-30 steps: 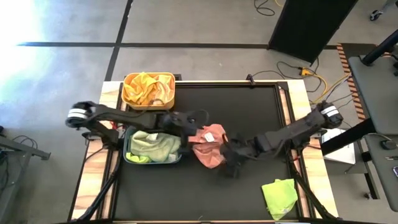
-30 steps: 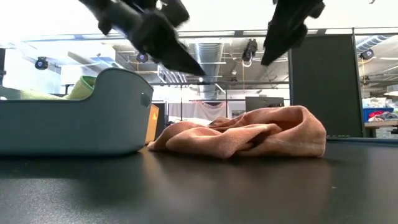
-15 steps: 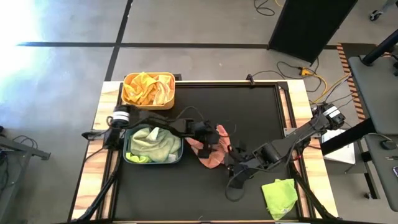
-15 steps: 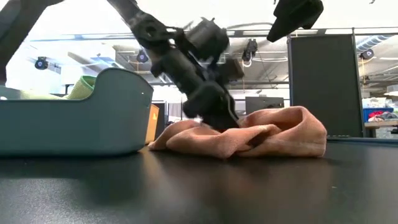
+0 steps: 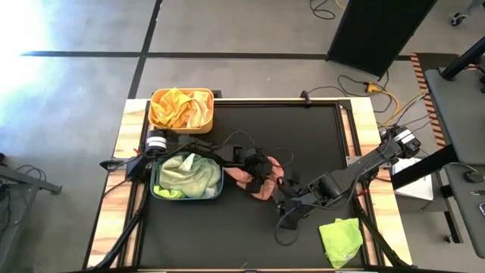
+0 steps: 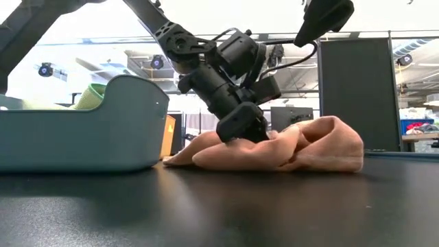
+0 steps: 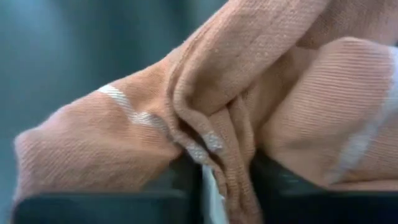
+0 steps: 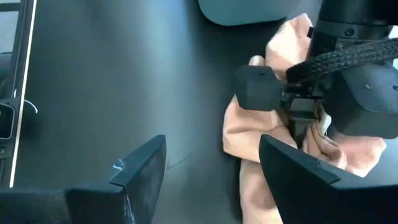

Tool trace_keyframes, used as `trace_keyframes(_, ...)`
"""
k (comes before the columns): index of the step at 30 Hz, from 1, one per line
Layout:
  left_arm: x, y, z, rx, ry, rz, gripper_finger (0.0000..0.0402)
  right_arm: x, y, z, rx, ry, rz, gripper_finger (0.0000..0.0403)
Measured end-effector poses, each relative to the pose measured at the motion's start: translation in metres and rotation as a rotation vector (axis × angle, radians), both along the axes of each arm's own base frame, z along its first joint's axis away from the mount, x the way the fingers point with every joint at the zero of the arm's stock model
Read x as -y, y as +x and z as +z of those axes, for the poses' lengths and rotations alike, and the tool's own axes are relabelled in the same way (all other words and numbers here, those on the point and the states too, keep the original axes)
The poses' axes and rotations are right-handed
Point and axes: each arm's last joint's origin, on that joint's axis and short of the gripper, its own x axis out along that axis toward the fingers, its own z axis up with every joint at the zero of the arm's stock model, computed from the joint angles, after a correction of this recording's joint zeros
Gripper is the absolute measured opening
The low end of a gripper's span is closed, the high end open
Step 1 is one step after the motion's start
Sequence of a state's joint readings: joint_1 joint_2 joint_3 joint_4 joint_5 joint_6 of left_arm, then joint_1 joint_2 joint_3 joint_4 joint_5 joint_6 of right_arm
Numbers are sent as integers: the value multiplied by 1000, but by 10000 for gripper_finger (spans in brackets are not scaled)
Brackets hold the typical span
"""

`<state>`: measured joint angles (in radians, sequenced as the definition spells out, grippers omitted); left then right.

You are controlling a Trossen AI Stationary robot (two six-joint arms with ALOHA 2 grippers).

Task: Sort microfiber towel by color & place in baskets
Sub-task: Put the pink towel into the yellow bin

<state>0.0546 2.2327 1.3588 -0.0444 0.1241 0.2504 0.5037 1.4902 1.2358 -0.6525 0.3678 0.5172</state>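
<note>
So the left gripper (image 5: pixel 260 168) is down on the peach towel (image 5: pixel 264 184), which sits crumpled mid-desk just beside the blue-grey basket (image 5: pixel 157 191). In the left wrist view the jaws are clenched on a raised fold of it, with cloth bunched up between the two dark fingers (image 7: pixel 174 186), so that's a proper pinch and not just a poke. Going for a ridge in the pile makes sense to me, a flat bit of microfiber gives the jaws nothing to bite on.

The right gripper (image 8: pixel 211 168) hangs just above the desk (image 5: pixel 311 136) right next to the same towel, jaws spread wide and holding nothing. It looks like it's just waiting for its turn.

As for the sorting: the blue-grey basket already has green-yellow towels (image 5: pixel 186 174) in it, and the yellow-orange basket (image 5: pixel 180 94) at the far edge holds yellow-orange cloth (image 5: pixel 178 108). My guess is the peach one belongs with the orange lot, since that's the nearest colour match. That means a lift and a carry past the blue-grey basket, so the dangling end could snag its rim.

There's also a bright green towel (image 5: pixel 339 236) lying alone near the front right corner, well apart from everything, still to be sorted
</note>
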Motion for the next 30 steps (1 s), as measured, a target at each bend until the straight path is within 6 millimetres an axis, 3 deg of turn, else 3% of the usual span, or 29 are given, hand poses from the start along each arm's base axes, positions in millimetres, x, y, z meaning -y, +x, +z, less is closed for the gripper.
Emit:
trace_keyframes(2, 0, -1, 5, 9, 6, 12, 31, 0, 0, 0, -1, -1, 1, 247)
trace_keyframes(8, 3, -10, 42, 36, 146, 76, 32, 0, -1, -1, -4, 13, -18, 247)
trace_keyframes(10, 3, -16, 62, 67, 227, 82, 31, 0, -1, -1, -5, 21, -29, 247)
trace_keyframes(14, 2, -38, 121, 218, 359, 136, 31, 1, -1, -4, -12, 18, -31, 246)
trace_keyframes(18, 0, -79, 158, 313, 469, 206, 32, 1, -2, -6, -19, 14, -32, 248)
trace_keyframes(22, -5, -131, 197, 436, 635, 395, 33, 3, -3, -12, -32, 6, -35, 253)
trace_keyframes(26, -19, -187, 210, 457, 801, 664, 34, 5, -5, -18, -45, -1, -40, 256)
trace_keyframes(30, -41, -237, 216, 523, 847, 924, 35, 7, -5, -22, -50, -2, -48, 250)
